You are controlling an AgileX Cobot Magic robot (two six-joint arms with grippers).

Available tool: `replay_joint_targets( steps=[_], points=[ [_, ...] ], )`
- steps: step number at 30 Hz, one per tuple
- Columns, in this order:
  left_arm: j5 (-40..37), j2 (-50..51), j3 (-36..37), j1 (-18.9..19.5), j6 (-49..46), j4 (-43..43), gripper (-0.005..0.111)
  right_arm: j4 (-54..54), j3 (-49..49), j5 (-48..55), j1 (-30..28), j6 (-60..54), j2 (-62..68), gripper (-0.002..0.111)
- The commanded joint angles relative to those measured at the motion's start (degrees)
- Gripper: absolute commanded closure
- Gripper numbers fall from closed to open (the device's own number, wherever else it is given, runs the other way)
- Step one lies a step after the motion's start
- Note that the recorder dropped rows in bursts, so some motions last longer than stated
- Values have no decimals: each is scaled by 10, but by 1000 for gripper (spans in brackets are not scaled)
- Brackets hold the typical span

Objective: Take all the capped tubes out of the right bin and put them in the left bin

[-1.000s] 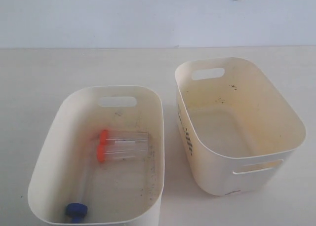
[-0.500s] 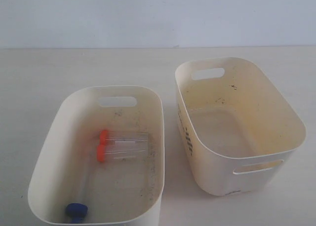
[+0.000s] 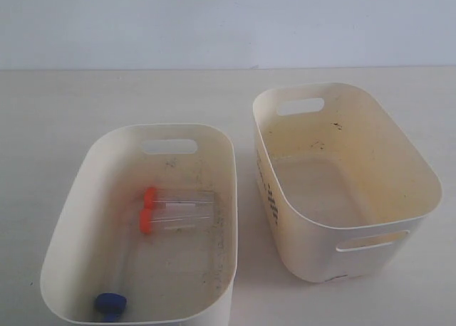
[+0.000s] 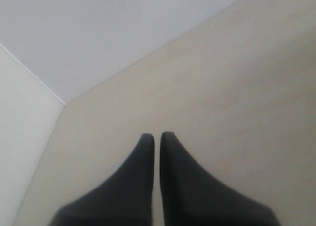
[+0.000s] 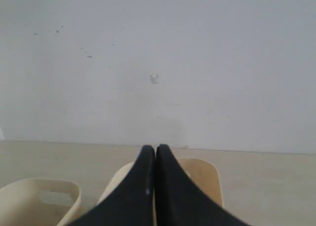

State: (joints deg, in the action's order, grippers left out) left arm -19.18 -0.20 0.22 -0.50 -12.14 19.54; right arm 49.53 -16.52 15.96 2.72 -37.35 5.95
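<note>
Since arms cleared exterior view's 12 o'clock edge, nothing else moved: two orange-capped clear plastic tubes (image 3: 171, 216) and blue-capped tube (image 3: 110, 302) lie in speckled cream left bin (image 3: 189, 129), at 8 o'clock from yellowish cream right bin (image 3: 335, 86), which holds nothing. Left pincer (image 4: 157, 136) and right pincer (image 5: 155, 148) closed, gripping nothing. Task looks done.

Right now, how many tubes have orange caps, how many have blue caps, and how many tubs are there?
Orange-capped tubes: 2
Blue-capped tube: 1
Cream tubs: 2
Total: 5
</note>
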Motion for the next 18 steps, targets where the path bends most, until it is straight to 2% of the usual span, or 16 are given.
replay_joint_targets(
  steps=[1, 7, 14, 16, 18],
  points=[
    [3, 2, -2, -1, 1, -2, 103, 7, 80, -90, -4, 36, -49, 108],
    [3, 2, -2, -1, 1, -2, 103, 8, 165, -163, -4, 117, -53, 108],
    [3, 2, -2, -1, 1, -2, 103, -6, 165, -131, -4, 111, -53, 108],
    [3, 2, -2, -1, 1, -2, 103, -69, 165, -118, -4, 129, -57, 108],
    [3, 2, -2, -1, 1, -2, 103, -204, 165, -89, -4, 218, -60, 108]
  ],
)
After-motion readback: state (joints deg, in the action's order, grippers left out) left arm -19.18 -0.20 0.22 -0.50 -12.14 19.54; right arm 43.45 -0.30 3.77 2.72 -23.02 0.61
